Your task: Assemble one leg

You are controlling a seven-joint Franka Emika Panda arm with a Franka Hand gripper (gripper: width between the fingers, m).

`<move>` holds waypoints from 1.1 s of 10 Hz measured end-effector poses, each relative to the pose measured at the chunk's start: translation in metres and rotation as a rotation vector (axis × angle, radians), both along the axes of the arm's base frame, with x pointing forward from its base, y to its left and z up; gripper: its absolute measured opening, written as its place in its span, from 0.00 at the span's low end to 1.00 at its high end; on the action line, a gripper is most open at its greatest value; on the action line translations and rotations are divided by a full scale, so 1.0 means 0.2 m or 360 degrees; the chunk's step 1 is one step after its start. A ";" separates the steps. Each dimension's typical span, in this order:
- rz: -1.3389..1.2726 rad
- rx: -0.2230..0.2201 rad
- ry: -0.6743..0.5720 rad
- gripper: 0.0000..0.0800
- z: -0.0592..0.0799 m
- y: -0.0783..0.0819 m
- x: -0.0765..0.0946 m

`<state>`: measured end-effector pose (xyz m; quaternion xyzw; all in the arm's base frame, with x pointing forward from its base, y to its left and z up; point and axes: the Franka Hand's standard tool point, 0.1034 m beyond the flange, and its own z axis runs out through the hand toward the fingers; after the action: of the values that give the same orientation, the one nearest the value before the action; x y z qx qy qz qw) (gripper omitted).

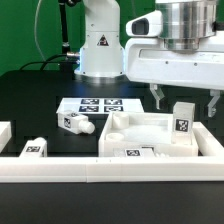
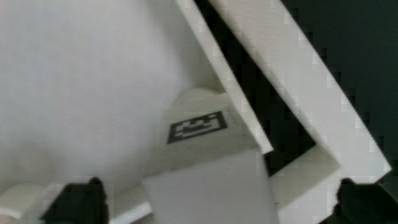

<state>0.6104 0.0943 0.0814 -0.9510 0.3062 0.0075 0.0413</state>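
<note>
I've got one leg [image 1: 183, 124] standing in the panel's [image 1: 140, 131] right corner; fingers [image 1: 158, 98] open above it, other legs [image 1: 74, 124] unused.

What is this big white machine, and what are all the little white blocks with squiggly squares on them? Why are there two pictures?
It is a robot arm that builds furniture from loose parts. Its end effector is like a hand with two fingers; it hangs open and holds nothing.

One picture is taken from a camera standing nearby. The other comes from a camera on the robot's wrist, looking down past the fingers.

On the black table lies a big white tray-shaped panel. One leg stands upright at its corner, right under the fingers. Another leg lies on the table. The flat marker board with black squares helps the cameras find things.
</note>
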 end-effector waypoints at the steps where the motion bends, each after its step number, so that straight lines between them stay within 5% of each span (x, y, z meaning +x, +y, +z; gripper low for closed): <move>1: -0.0011 0.0001 0.0001 0.66 0.00 0.00 0.00; 3: -0.0003 -0.0006 0.0000 0.38 0.00 -0.02 0.00; 11: -0.0313 -0.0019 0.0019 0.38 0.02 -0.12 0.00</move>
<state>0.6112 0.0694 0.0850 -0.9165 0.3985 0.0073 0.0344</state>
